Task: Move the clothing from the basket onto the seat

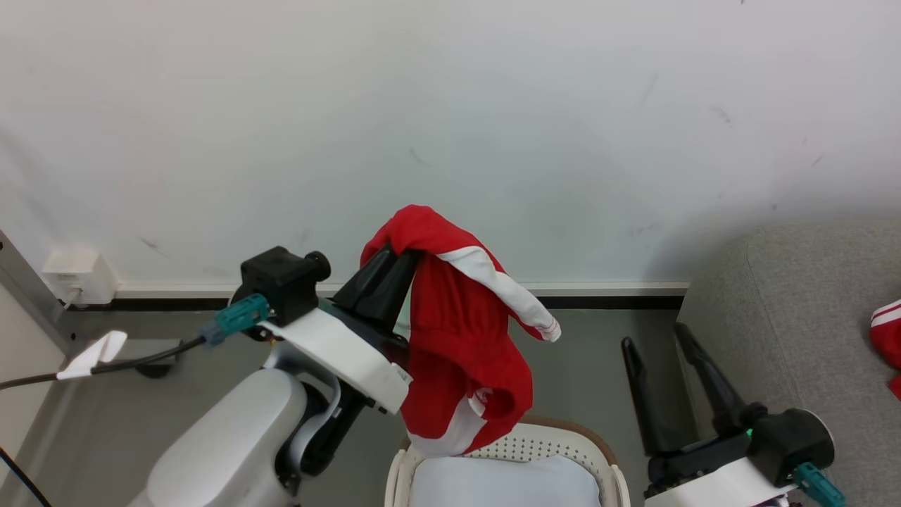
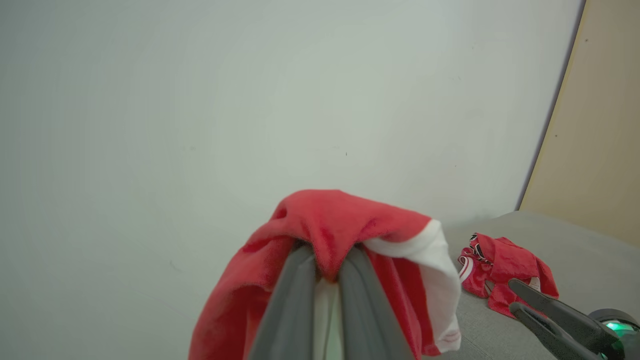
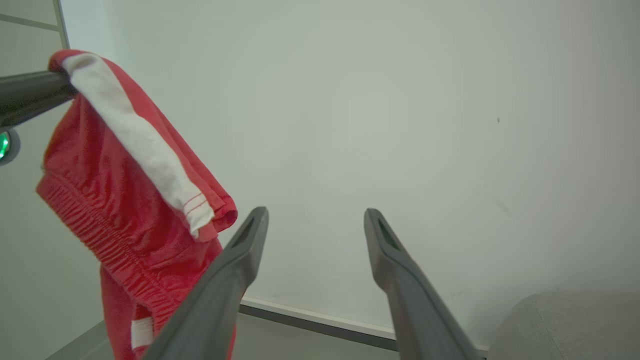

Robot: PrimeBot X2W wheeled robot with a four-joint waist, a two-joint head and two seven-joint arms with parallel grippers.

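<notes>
The left gripper [image 1: 395,259] is clamped shut on a fold of a red garment [image 1: 457,338]. Its two dark fingers pinch the cloth near the top, so the rest drapes over the tips and hangs down, with a white stripe falling along one side. The lower hem dangles at the far rim of the basket [image 1: 563,427]; the head view cannot settle whether it clears the rim or brushes it. Inside the basket lies a plain white cloth [image 1: 503,482], and no other red is seen in the part that shows. The right gripper [image 1: 654,338] hangs empty with its jaws spread wide, between the basket and the left edge of the seat [image 1: 788,310].

The step in hand looks like the carry: the garment is raised out of the basket and not yet over the seat. The seat lies to the robot's right, well apart from the held garment, with the right gripper in between. A second red garment [image 2: 505,265], bearing a black-and-white patch, lies on the seat cushion, back from that left edge.

The next move probably calls for bringing the right gripper in to take hold of the hanging garment. The carry to the seat would then need enough height for the hanging hem to clear the basket rim and the seat's rounded edge. The left fingers should part only once the right gripper has hold of the cloth.
</notes>
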